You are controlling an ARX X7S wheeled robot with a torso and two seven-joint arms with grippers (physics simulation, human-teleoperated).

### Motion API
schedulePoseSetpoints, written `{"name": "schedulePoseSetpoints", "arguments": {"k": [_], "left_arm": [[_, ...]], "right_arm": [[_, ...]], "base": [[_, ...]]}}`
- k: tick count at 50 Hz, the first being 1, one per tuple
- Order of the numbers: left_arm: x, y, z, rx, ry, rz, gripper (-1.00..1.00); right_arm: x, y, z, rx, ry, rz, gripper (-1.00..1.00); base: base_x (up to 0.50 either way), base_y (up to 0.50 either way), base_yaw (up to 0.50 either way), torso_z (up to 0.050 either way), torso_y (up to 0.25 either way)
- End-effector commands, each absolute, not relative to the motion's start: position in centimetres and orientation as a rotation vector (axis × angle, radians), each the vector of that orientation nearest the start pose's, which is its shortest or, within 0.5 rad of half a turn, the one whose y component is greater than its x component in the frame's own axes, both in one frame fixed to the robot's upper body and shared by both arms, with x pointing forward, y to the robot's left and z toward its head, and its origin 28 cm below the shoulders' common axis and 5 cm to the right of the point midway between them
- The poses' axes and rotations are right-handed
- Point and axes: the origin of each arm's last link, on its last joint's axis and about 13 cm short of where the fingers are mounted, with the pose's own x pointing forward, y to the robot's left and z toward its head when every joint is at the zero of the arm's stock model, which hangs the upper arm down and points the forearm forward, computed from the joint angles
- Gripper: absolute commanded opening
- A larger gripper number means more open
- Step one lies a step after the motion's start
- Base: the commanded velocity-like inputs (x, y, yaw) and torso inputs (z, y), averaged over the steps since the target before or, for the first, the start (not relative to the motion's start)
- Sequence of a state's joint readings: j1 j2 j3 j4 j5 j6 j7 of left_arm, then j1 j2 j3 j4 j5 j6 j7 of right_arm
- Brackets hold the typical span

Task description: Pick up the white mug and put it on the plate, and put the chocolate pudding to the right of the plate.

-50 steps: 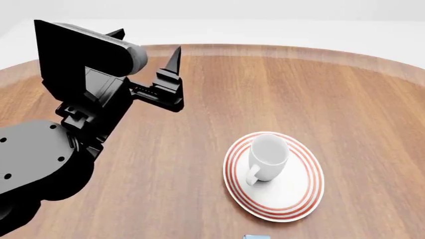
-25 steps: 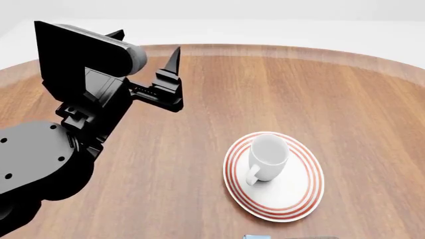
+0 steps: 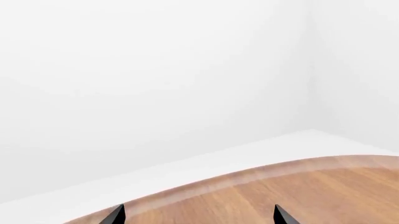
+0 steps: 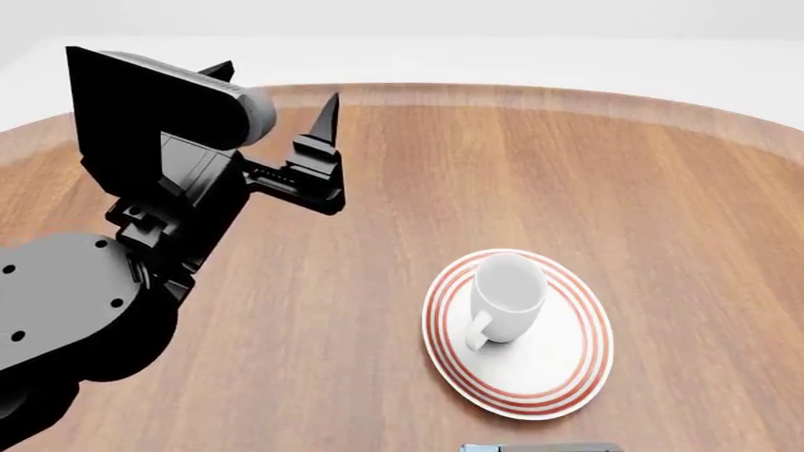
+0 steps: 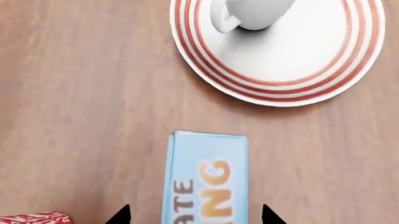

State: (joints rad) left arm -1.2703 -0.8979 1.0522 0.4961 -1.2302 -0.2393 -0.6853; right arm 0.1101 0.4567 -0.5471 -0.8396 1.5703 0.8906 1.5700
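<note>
The white mug (image 4: 506,299) stands upright on the red-ringed plate (image 4: 553,369), handle toward me. In the right wrist view the mug (image 5: 252,10) and plate (image 5: 299,56) lie beyond the chocolate pudding (image 5: 206,179), which lies flat on the wood, blue face up, just short of the plate. My right gripper (image 5: 194,215) is open, its two tips either side of the carton. In the head view only a sliver of the carton (image 4: 483,448) shows at the bottom edge. My left gripper (image 4: 282,94) is open and empty, raised over the table's far left; its tips also show in the left wrist view (image 3: 198,217).
A red printed cup (image 5: 34,218) sits on the wooden table (image 4: 566,188) beside the carton, on the side away from the plate's centre. A dark strip of my right arm (image 4: 566,447) shows at the head view's bottom edge. The table's curved rim (image 3: 262,172) lies ahead of the left gripper.
A dark strip of my right arm has come into the head view's bottom edge beside the carton sliver. The left arm, mug and plate have hardly moved.
</note>
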Motion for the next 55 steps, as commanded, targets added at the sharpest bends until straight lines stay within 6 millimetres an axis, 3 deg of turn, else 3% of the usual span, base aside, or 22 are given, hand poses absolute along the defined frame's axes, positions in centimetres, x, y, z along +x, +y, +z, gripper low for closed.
{"name": "schedulePoseSetpoints", "arguments": {"k": [1, 7, 8, 33, 46, 55], "left_arm": [[25.0, 21.4, 26.9, 0.109, -0.286, -0.338, 1.00], [25.1, 21.4, 26.9, 0.108, -0.285, -0.336, 1.00], [25.1, 21.4, 26.9, 0.108, -0.285, -0.336, 1.00], [25.1, 21.4, 26.8, 0.106, -0.284, -0.335, 1.00], [25.0, 21.5, 27.0, 0.105, -0.288, -0.333, 1.00], [25.0, 21.5, 27.1, 0.106, -0.288, -0.332, 1.00]], "right_arm": [[9.4, -3.8, 12.8, 0.007, 0.803, 0.037, 1.00], [9.5, -3.7, 12.5, 0.005, 0.810, 0.035, 1.00], [9.5, -3.7, 12.5, 0.003, 0.807, 0.032, -1.00], [9.5, -3.8, 12.7, -0.002, 0.769, 0.024, -1.00], [8.3, -6.1, 17.1, 0.079, 0.586, 0.098, -1.00], [10.1, -6.6, 20.0, 0.113, 0.478, 0.127, -1.00]], "base": [[0.00, 0.00, 0.00, 0.000, 0.000], [0.00, 0.00, 0.00, 0.000, 0.000], [0.00, 0.00, 0.00, 0.000, 0.000], [0.00, 0.00, 0.00, 0.000, 0.000], [0.00, 0.00, 0.00, 0.000, 0.000], [0.00, 0.00, 0.00, 0.000, 0.000]]}}
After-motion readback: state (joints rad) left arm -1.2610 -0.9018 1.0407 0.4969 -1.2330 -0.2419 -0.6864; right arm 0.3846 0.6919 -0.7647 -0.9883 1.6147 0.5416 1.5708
